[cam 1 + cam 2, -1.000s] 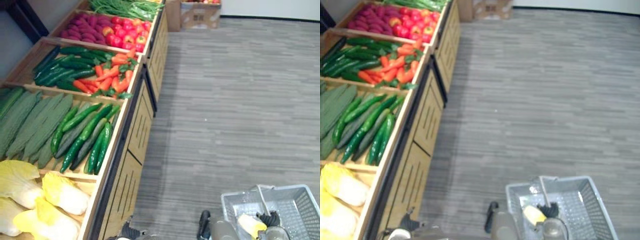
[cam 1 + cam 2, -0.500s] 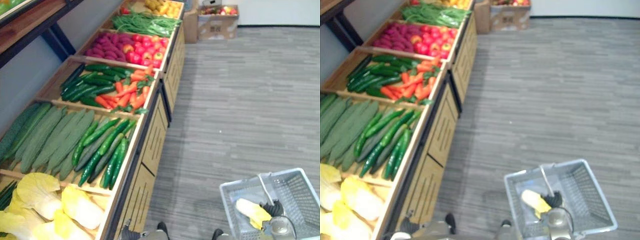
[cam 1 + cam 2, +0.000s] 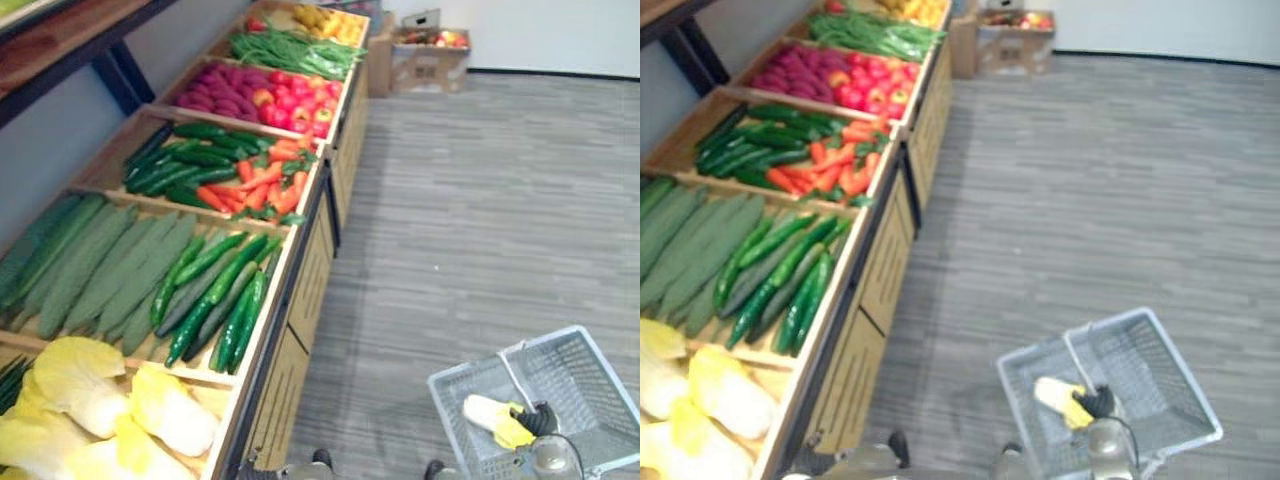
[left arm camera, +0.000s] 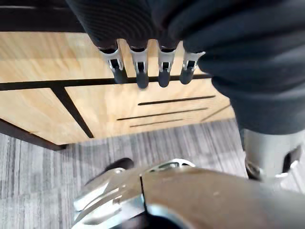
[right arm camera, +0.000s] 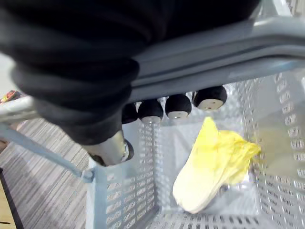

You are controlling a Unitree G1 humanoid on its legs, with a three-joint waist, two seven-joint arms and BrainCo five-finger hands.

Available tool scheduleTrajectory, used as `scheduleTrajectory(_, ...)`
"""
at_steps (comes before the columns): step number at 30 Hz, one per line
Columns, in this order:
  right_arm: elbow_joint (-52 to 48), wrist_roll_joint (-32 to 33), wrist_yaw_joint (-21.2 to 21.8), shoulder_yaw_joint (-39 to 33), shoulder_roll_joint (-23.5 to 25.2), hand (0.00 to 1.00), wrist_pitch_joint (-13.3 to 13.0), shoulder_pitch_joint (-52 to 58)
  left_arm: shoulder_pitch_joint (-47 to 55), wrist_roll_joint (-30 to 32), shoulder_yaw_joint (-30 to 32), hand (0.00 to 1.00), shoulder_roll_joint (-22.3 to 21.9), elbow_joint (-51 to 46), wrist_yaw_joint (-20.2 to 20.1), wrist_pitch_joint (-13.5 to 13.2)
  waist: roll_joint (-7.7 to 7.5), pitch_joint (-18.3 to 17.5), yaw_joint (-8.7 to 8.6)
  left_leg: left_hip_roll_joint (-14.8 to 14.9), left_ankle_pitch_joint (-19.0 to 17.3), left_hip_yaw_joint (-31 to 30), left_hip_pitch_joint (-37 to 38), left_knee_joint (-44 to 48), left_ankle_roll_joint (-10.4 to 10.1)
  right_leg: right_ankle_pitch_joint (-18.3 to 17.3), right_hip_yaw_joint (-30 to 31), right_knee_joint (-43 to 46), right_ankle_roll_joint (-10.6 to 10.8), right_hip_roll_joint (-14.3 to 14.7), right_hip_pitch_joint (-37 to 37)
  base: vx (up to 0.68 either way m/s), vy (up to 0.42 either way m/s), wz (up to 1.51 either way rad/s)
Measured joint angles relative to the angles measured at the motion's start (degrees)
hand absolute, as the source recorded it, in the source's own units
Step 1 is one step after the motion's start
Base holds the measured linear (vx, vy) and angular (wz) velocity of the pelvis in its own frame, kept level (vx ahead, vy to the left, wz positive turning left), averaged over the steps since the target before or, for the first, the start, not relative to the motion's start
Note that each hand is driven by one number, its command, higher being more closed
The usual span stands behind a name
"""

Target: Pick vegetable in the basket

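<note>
My right hand (image 5: 177, 106) is clenched round the smooth grey plastic handle (image 5: 224, 45) of the perforated basket (image 3: 590, 375), lower right of the frame. The pale yellow, crinkly cabbage (image 3: 490, 413) lies on its floor, unmoved since half a second ago. My left hand (image 4: 141, 71) hangs slack beside the wooden cabinet (image 4: 57, 52).

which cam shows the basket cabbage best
The right wrist view: the yellow cabbage lies whole on the basket floor, past the right hand. Both eye views show it small; the left wrist view faces the cabinet.
</note>
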Motion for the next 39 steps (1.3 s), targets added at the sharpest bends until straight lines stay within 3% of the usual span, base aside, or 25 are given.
scheduleTrajectory(2, 0.04, 0.01, 0.09, 0.48, 0.68, 1.0, 0.24, 0.41, 0.08, 0.05, -0.16, 0.0, 1.04, -0.01, 0.83, 0.46, 0.27, 0.5, -0.93, 1.63, 0.08, -0.5, 1.63, -0.36, 0.05, 0.25, 0.82, 6.85, 1.3, -0.95, -2.75, 0.09, -0.022, 0.09)
scheduleTrajectory(3, 0.03, 0.01, 0.12, 0.87, 0.68, 1.0, 0.36, 0.5, 0.14, 0.05, -0.17, 0.0, 1.9, -0.01, 1.56, 0.6, -0.45, 0.22, -1.51, 2.11, 0.03, -1.05, 2.17, -0.38, -0.39, -0.68, 0.11, 5.39, -0.3, -2.38, -2.73, 0.13, -0.072, 0.26)
scheduleTrajectory(7, 0.02, 0.05, 0.05, 0.63, 0.64, 1.0, 0.89, 0.18, -1.79, 0.02, 0.04, 0.0, 3.79, -0.6, 2.98, 1.04, -0.37, 0.18, -1.45, 6.24, -0.5, -3.17, 2.81, -0.85, -4.76, 0.5, 2.37, -5.91, 0.51, -4.27, -3.77, 0.26, -0.27, 0.22)
scheduleTrajectory(9, -0.01, 0.05, 0.03, 0.54, 0.56, 1.0, 0.93, -0.03, -2.19, 0.01, 0.66, 0.0, 4.26, -0.39, 3.28, 1.14, -0.21, 0.22, -1.61, 8.87, -0.63, -4.42, 3.16, -1.22, -7.92, 7.47, 4.11, -10.15, 1.99, -4.14, -4.72, 0.29, -0.348, 0.11)
scheduleTrajectory(10, 0.11, 0.05, 0.06, 0.17, -0.89, 1.0, 1.11, -0.22, -2.63, -0.03, 0.97, 0.0, 2.26, 0.04, 3.3, 1.09, 2.53, -0.16, -1.11, 11.64, 0.88, -5.1, 3.99, -2.51, -8.27, 6.14, 2.41, -6.62, 1.84, -1.38, -5.42, 0.4, -0.426, 0.07)
scheduleTrajectory(11, 0.1, 0.02, -0.02, -0.04, -1.71, 1.0, 1.49, -1.3, -2.57, -0.09, 0.99, 0.0, 0.61, -0.31, 3.23, 0.41, 2.88, -0.44, -1.28, 11.8, 4.94, -5.53, 3.6, -3.33, -8.52, 2.09, 2.69, -0.49, 1.02, -1.58, -8.71, 0.37, -0.405, 0.02)
scheduleTrajectory(14, 0.15, 0.01, 0.11, -0.04, -2.87, 1.0, 2.04, -2.22, -2.56, -1.07, 0.99, 0.0, -1.51, -0.56, 3.16, 0.08, 3.31, -0.94, -1.77, 12.72, 12.54, -8.43, 0.74, -0.59, -7.79, -1.91, 0.62, 4.57, -1.89, -1.55, -9.99, 0.26, -0.343, 0.22)
scheduleTrajectory(16, 0.15, 0.03, 0.19, 0.31, -2.76, 1.0, 1.97, -1.38, -2.86, -2.23, 0.94, 0.0, -1.53, -0.55, 3.15, 0.06, 3.15, -0.82, -2.42, 13.35, 21.37, -10.26, -3.73, 4.73, -3.36, -2.69, -3.42, 0.78, -3.27, -1.08, -4.81, 0.3, -0.376, 0.77)
scheduleTrajectory(17, 0.14, 0.03, 0.22, 0.69, -2.79, 1.0, 1.92, -0.16, -2.65, -2.22, 0.76, 0.0, -1.55, -0.56, 3.12, 0.12, 2.22, -0.29, -2.68, 13.96, 25.64, -8.83, -4.92, 7.5, -0.79, -2.72, -5.18, -2.24, -3.52, -0.69, -0.73, 0.29, -0.349, 0.76)
scheduleTrajectory(19, -0.01, 0.0, 0.22, 1.04, -3.13, 1.0, 1.94, 0.72, -2.08, -2.2, 0.22, 0.0, -1.47, -0.63, 2.9, 0.26, 1.99, -0.18, -1.41, 14.23, 21.17, -5.4, -6.12, 14.49, -2.08, -3.09, -5.96, -4.87, -4.21, -0.38, 2.94, 0.18, -0.229, 0.21)
scheduleTrajectory(20, -0.05, 0.02, 0.24, 1.08, -3.47, 1.0, 1.86, 1.12, -1.96, -2.21, 0.05, 0.0, -1.52, -0.88, 2.89, 0.2, 1.99, -0.18, -1.21, 12.59, 15.14, -4.21, -7.45, 19.21, -2.19, -3.16, -6.34, -6.74, -4.32, -0.21, 5.16, 0.12, -0.133, 0.06)
scheduleTrajectory(21, -0.17, 0.02, 0.23, 1.0, -3.8, 1.0, 1.63, 0.95, -1.95, -2.22, -0.15, 0.0, -1.55, -1.17, 2.82, 0.2, 1.97, -0.19, -1.25, 9.54, 9.53, -4.32, -9.13, 21.58, -2.56, -3.14, -6.73, -8.78, -4.31, -0.13, 6.73, 0.14, -0.093, 0.13)
scheduleTrajectory(23, -0.14, 0.03, 0.23, 0.87, -3.94, 1.0, 1.62, 1.24, -1.9, -2.22, -0.12, 0.0, -1.54, -1.2, 2.78, -0.04, 1.99, -0.19, -1.26, 5.55, 4.3, -4.29, -11.1, 21.59, -2.83, -2.99, -7.5, -10.51, -4.09, 0.17, 8.08, 0.12, 0.028, 0.18)
scheduleTrajectory(24, -0.12, 0.03, 0.24, 0.73, -3.91, 1.0, 1.65, 1.48, -1.74, -2.22, -0.13, 0.0, -1.54, -1.36, 2.67, -0.09, 1.99, -0.19, -1.26, 1.7, 2.76, -4.18, -11.92, 16.47, -2.74, -2.76, -8.36, -11.6, -3.7, 0.41, 9.09, 0.12, 0.103, 0.18)
scheduleTrajectory(25, -0.12, 0.03, 0.24, 0.66, -3.91, 1.0, 1.65, 1.46, -1.73, -2.2, -0.15, 0.0, -1.57, -1.28, 2.62, -0.09, 2.09, -0.17, -1.25, 0.47, 3.06, -4.07, -12.03, 13.19, -2.76, -2.64, -8.53, -11.96, -3.47, 0.72, 9.4, 0.16, 0.146, 0.09)
scheduleTrajectory(26, -0.11, 0.03, 0.27, 0.28, -3.83, 1.0, 1.65, 1.4, -1.5, -2.08, -0.15, 0.0, -1.63, -1.13, 2.55, -0.06, 2.61, -0.45, -0.81, -0.75, 4.82, -3.61, -11.94, 6.27, -0.39, -2.31, -8.55, -12.85, -2.84, 1.8, 9.62, 0.17, 0.138, 0.1)
scheduleTrajectory(28, -0.11, 0.04, 0.27, 0.22, -3.02, 1.0, 1.59, 1.34, -1.65, -2.05, 0.11, 0.0, -1.1, -0.86, 2.51, -0.03, 1.8, -1.03, 0.07, -2.21, 5.45, -3.42, -11.06, 3.01, 0.86, -0.79, -8.55, -17.36, -1.52, 1.98, 10.54, 0.19, 0.105, 0.15)
scheduleTrajectory(29, -0.08, 0.05, 0.27, 0.25, -2.77, 1.0, 1.6, 1.0, -1.95, -2.06, 0.39, 0.0, -0.82, -0.86, 2.54, -0.07, 1.14, -0.14, 0.73, -2.45, 5.18, -3.5, -11.94, 4.88, 0.92, 0.4, -8.3, -22.03, -1.74, 3.35, 12.79, 0.14, 0.072, 0.29)
scheduleTrajectory(31, 0.01, 0.05, 0.2, 0.48, -2.58, 1.0, 2.2, 0.16, -2.14, -2.0, 1.12, 0.0, -0.21, -1.24, 2.62, -0.16, 0.46, 1.4, 1.87, -1.76, 2.2, -4.59, -20.55, 22.18, -0.7, 1.93, -6.74, -26.5, -2.23, 3.82, 16.58, 0.08, 0.104, 0.19)
scheduleTrajectory(32, 0.25, 0.01, 0.2, 1.3, -2.91, 1.0, 2.29, -0.23, -1.79, -1.43, 1.21, 0.0, -0.39, -0.7, 2.53, 0.07, 0.75, 1.51, 2.51, -1.8, 0.07, -6.49, -21.2, 20.58, -1.22, 1.99, -5.72, -26.4, -2.08, 3.85, 17.08, 0.05, 0.115, -0.24)
scheduleTrajectory(33, 0.25, -0.01, 0.22, 2.08, -3.22, 1.0, 2.28, -0.5, -0.91, -1.19, 1.16, 0.0, -0.65, -0.11, 2.4, 0.3, 1.77, 0.99, 2.97, -1.65, 0.81, -7.49, -20.71, 17.05, -1.08, 1.8, -5.15, -26.54, -1.81, 4.16, 17.43, 0.1, 0.181, -0.66)
scheduleTrajectory(34, 0.5, 0.01, 0.24, 3.24, -3.37, 1.0, 2.16, -1.04, 1.49, -1.04, 1.02, 0.0, -1.42, 0.76, 2.34, 0.48, 3.53, 0.09, 3.49, -0.78, 3.13, -7.84, -19.67, 13.65, 1.85, 1.02, -2.9, -27.09, -0.87, 5.01, 17.9, 0.22, 0.245, -0.72)
scheduleTrajectory(37, 0.47, 0.05, 0.34, 4.76, -0.44, 1.0, 0.58, -2.5, 3.56, -0.98, 0.34, 0.0, -1.4, 1.85, 1.65, 1.14, 0.19, -0.48, 3.66, -5.29, -2.2, -5.82, -18.07, 15.45, 2.45, -2.24, 0.8, -24.21, 0.07, -0.43, 16.44, 0.2, 0.19, -0.53)
scheduleTrajectory(38, 0.5, 0.01, 0.67, 4.76, 0.12, 1.0, 0.38, -2.43, 3.96, -0.95, 0.22, 0.0, -1.24, 1.8, 1.52, 1.24, -0.9, -0.97, 3.52, -7.09, -3.53, -5.58, -16.58, 14.53, 3.83, -2.6, 2.52, -18.17, 0.21, -2.43, 14.49, 0.27, 0.198, -0.46)
scheduleTrajectory(39, 0.64, 0.01, 0.79, 4.78, 0.13, 1.0, 0.33, -2.85, 3.9, -0.9, 0.11, 0.0, -1.06, 1.81, 1.5, 1.48, -0.65, -0.86, 3.31, -7.0, -4.04, -5.25, -15.97, 14.77, 4.31, -2.55, 3.97, -11.17, 0.26, -3.14, 11.1, 0.35, 0.263, -0.49)
